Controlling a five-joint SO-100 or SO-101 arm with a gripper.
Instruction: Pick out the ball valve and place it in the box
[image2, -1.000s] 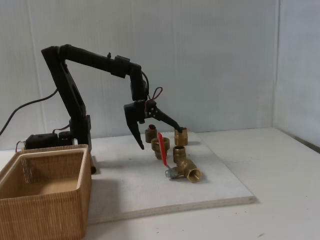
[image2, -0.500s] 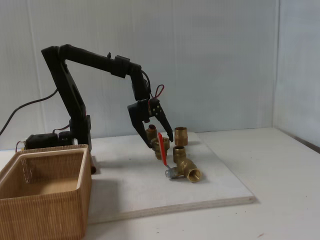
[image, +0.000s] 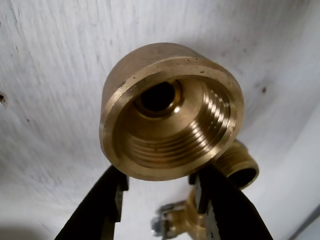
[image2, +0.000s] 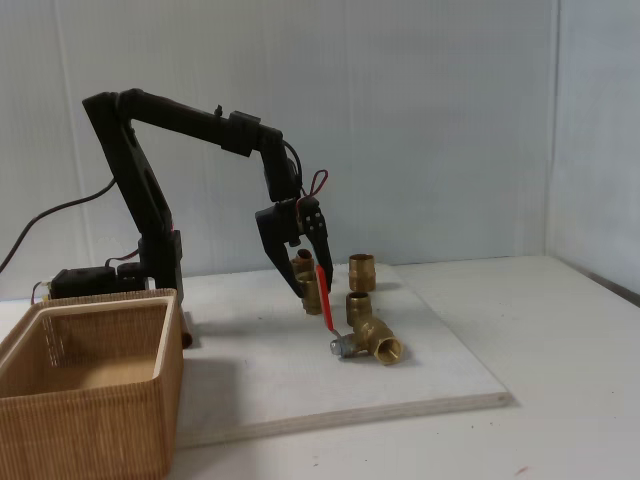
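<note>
Wrist view is showing the hand (image: 160, 197) closing its two black fingers (image: 102, 205) on either side of a short brass threaded fitting (image: 170, 112), with no red lever on it; whether they are already pinching it I cannot tell. Fixed view is showing the hand (image2: 312, 285) sitting low over the far fittings, while the ball valve (image2: 362, 340), with its red lever handle (image2: 322, 292) rising up and left, is lying at the near end of the cluster, its lever just beside the fingers.

The likely trouble, as I judge it, is the arm lifting the plain fitting instead of the valve. The fingers could also be knocking the lever and rolling the valve, since the parts are sitting so close together. Round brass may be slipping between smooth fingers too.

The box (image2: 90, 395) is standing open at the near left, well apart from the fittings. A pale board (image2: 250, 380) is lying on the white desk (image2: 560, 400), with plain whitish walls behind.
</note>
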